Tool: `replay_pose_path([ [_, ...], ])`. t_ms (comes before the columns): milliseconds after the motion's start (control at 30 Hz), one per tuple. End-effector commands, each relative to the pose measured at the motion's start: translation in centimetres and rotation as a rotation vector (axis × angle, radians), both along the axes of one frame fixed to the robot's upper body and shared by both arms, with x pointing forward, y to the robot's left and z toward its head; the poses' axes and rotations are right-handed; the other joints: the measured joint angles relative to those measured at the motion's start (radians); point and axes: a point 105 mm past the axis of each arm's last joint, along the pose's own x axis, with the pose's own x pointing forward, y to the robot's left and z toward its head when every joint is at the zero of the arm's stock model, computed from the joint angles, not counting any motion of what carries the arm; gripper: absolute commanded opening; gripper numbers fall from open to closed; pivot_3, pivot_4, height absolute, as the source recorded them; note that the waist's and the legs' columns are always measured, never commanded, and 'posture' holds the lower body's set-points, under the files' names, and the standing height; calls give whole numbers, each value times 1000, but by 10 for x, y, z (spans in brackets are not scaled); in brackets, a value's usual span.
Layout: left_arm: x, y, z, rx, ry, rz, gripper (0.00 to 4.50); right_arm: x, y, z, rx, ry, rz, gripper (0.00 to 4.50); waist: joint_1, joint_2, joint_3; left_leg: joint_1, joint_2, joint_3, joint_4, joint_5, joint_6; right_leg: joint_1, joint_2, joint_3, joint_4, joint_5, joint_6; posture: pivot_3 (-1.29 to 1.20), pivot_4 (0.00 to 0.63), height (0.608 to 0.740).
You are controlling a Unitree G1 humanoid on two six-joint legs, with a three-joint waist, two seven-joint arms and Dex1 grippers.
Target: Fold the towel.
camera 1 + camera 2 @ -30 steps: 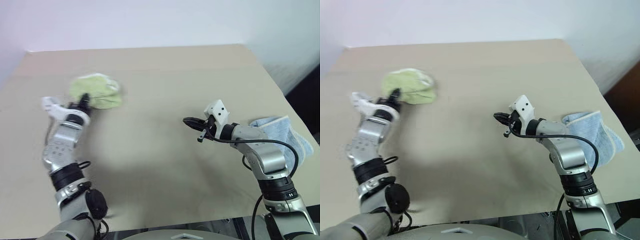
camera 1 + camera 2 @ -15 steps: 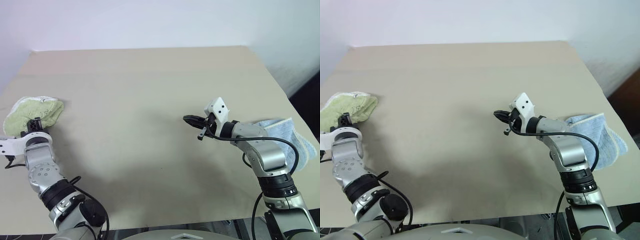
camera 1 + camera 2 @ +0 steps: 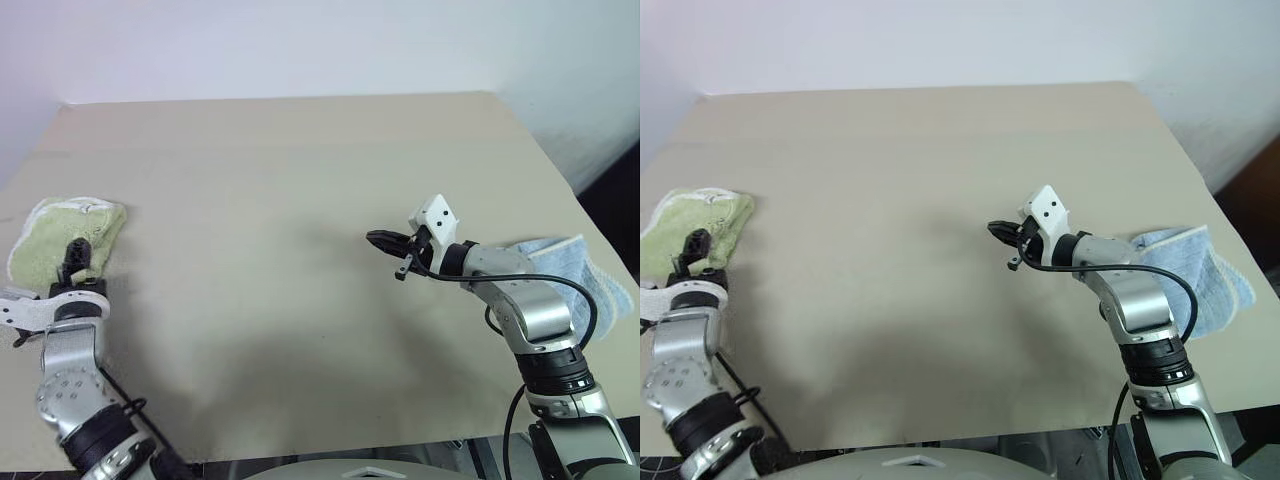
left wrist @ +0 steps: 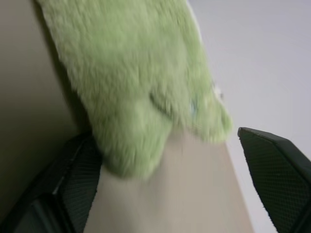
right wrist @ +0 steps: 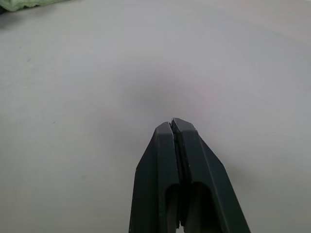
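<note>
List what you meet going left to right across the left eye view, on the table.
Green towel → left gripper, overlapping the towel's right part → bare table → right gripper → light blue cloth at the right edge.

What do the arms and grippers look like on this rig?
Silver-grey arm segments with black ribbed joints. Each gripper, left gripper and right gripper, has two black fingers with textured pads and a white angular housing behind. A black cable loops along each forearm.
</note>
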Motion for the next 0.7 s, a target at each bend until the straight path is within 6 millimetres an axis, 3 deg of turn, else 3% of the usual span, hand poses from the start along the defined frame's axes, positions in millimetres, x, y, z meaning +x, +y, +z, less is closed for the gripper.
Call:
replay_pose_path([
  [33, 5, -72, -26, 185, 154, -416, 4465, 0, 1, 11, 13, -49, 5, 0, 1, 2, -1, 0, 0, 0, 0, 0, 0, 0, 0, 0, 0, 0, 0, 0, 150, 728],
  [133, 0, -106, -27, 516, 200, -655, 4465, 0, 0, 10, 12, -47, -4, 0, 5, 7, -4, -1, -1, 0, 0, -2, -3, -1, -1, 0, -1, 0, 0, 0, 150, 728],
  [367, 41, -147, 39, 1095, -63, -790, 4465, 1, -16, 6, 13, -24, -87, 0, 23, 10, -6, -7, 4, 3, -1, -2, -3, -8, -4, -4, -1, 0, 0, 0, 150, 728],
  [500, 58, -163, 57, 1196, -163, -840, 4465, 0, -34, 4, 5, -20, -139, 0, 10, 10, -6, -7, 4, 5, -3, -2, -3, -10, 0, -4, -1, 0, 0, 0, 150, 728],
  [700, 53, -163, 53, 1192, -185, -913, 4465, -7, -42, 4, 11, -17, -187, 0, -11, 10, -6, -6, 3, 8, -3, -3, 0, -9, 0, -4, -1, -1, 0, 0, 150, 728],
])
